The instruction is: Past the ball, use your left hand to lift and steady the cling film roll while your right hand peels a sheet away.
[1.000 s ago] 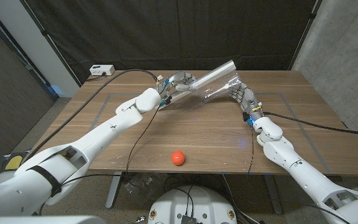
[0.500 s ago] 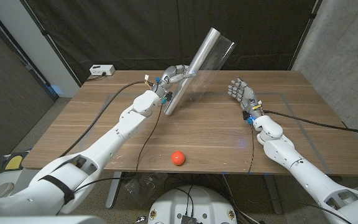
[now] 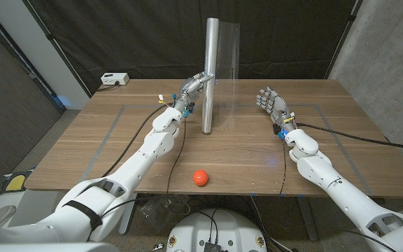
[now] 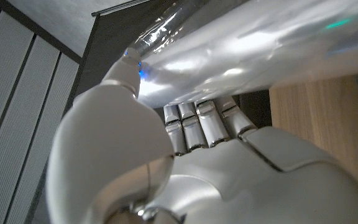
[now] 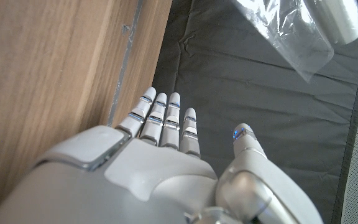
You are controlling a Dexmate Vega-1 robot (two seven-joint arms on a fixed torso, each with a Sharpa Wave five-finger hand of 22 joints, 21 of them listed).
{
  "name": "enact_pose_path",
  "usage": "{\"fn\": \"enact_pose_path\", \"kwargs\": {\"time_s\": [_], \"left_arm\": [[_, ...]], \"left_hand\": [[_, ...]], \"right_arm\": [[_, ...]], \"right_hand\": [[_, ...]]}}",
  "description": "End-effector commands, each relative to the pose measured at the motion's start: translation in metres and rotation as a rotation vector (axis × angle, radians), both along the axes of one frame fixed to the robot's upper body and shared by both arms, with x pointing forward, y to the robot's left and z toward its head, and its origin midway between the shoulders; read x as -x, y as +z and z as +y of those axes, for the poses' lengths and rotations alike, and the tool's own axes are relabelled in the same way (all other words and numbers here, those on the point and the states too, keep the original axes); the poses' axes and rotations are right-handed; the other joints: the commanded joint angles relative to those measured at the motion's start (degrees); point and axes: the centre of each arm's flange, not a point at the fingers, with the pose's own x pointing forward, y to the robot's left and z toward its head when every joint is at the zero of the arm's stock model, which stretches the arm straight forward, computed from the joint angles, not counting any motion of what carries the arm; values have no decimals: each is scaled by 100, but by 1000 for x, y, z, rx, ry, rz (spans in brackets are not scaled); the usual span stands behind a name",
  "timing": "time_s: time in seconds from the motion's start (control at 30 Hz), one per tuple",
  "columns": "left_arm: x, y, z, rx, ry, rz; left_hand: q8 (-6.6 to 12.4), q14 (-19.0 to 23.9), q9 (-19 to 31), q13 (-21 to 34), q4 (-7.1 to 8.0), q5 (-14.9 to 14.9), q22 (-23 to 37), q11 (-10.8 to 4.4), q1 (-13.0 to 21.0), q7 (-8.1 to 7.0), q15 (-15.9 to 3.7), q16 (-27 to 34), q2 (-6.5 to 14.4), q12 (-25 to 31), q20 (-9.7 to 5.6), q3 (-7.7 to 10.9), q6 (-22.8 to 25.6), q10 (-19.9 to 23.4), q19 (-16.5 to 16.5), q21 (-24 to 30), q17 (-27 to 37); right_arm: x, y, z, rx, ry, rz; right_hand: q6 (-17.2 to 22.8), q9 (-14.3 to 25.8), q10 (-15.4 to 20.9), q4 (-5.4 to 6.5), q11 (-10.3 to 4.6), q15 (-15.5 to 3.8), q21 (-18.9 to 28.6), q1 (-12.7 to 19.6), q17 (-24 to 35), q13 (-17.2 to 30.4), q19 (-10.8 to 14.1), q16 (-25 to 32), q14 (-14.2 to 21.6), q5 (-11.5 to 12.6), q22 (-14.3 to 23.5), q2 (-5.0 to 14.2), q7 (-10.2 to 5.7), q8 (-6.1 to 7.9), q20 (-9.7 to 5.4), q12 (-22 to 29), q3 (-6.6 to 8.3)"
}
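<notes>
- The table (image 3: 103,150) is wooden, with a brown grain running across it, and stands before a dark curtain.
- Faint grey tape lines mark a rectangle on its top.
- A roll (image 3: 209,77) stands upright on the table past its middle, its lower end on the wood.
- A ball (image 3: 200,177), orange-red, lies near the front edge, well apart from the roll's foot and nearly in line with it.
- A white box (image 3: 114,79) sits at the far left corner; a black cable (image 3: 140,81) runs from it over the wood.
- Another black cable (image 3: 348,138) lies across the right side.
</notes>
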Motion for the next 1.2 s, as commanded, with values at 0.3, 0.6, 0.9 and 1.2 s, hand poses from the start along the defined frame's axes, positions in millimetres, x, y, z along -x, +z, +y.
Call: {"fn": "enact_pose_path", "kwargs": {"time_s": [0.3, 0.6, 0.9, 1.2], "left_arm": [[-18, -31, -29, 261, -342, 141], [-29, -30, -38, 189, -523, 78], [-36, -25, -48, 158, -560, 150], [-40, -29, -60, 181, -579, 231]], "left_hand": [[319, 192, 124, 73, 273, 29, -82, -564, 440, 163, -660, -118, 515, 597, -9, 382, 675, 533, 138, 42, -11], [335, 254, 201, 115, 307, 27, -104, -583, 394, 73, -696, -189, 518, 605, -125, 415, 602, 518, 229, 73, -61], [366, 266, 264, 155, 339, 29, -130, -617, 337, 38, -735, -278, 507, 598, -196, 450, 575, 475, 286, 65, -96], [398, 283, 329, 205, 352, 38, -143, -645, 311, 17, -740, -323, 509, 603, -248, 485, 546, 441, 300, 38, -100]], "right_arm": [[6, 1, -1, 6, -6, -3], [8, 1, 0, 9, -6, -7], [10, 0, 0, 9, -4, -9], [14, 0, 0, 13, -5, -10]], "right_hand": [[52, 13, 49, 0, 10, -5, -24, -50, 7, 13, 38, -15, 64, 22, 11, -19, -2, -2, 15, -17, 45], [51, 13, 52, 0, 16, -6, -30, -55, 7, 13, 40, -15, 68, 22, 11, -21, -1, -2, 14, -19, 47], [51, 13, 54, 0, 10, -4, -36, -60, 7, 13, 44, -16, 69, 22, 11, -24, -3, -2, 16, -21, 48], [51, 13, 61, 2, 12, -11, -42, -69, 7, 13, 47, -16, 72, 21, 12, -28, -1, -3, 16, -21, 48]]}}
